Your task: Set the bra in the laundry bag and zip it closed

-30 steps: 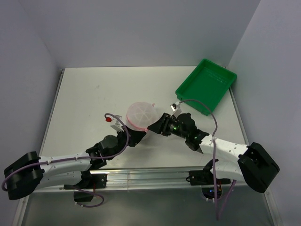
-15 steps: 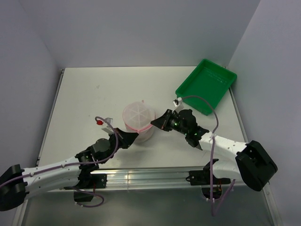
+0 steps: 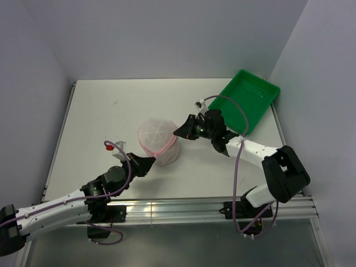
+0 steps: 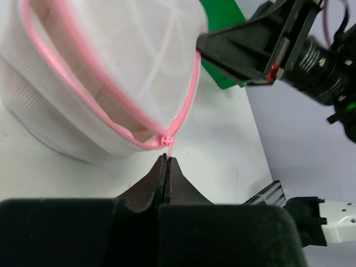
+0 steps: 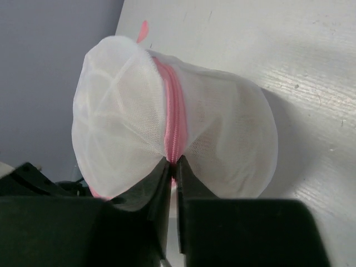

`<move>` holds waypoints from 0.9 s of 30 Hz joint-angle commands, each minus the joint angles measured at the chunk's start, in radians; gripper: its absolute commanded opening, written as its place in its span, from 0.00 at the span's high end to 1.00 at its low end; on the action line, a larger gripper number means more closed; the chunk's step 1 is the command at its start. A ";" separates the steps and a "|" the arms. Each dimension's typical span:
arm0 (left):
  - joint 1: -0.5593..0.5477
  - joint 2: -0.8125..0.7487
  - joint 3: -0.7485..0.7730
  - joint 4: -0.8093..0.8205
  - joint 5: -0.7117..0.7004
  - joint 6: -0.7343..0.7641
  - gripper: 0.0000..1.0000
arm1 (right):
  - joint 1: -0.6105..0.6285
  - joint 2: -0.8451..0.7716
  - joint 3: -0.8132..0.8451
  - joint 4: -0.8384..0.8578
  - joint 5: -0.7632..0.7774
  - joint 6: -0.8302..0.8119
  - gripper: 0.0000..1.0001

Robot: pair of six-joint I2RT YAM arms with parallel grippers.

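Mesh laundry bag [image 3: 157,143], pink-trimmed, pinched by left pincer [image 4: 166,162] and right pincer [image 5: 173,168].

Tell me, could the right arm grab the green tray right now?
Probably not yet. The green tray sits close beside the right end effector, nothing between, but it is shut on the laundry bag, so it must let go first.
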 commanded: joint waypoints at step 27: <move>-0.022 0.365 0.048 0.499 0.147 -0.022 1.00 | 0.158 -0.249 -0.302 0.240 0.163 0.358 0.35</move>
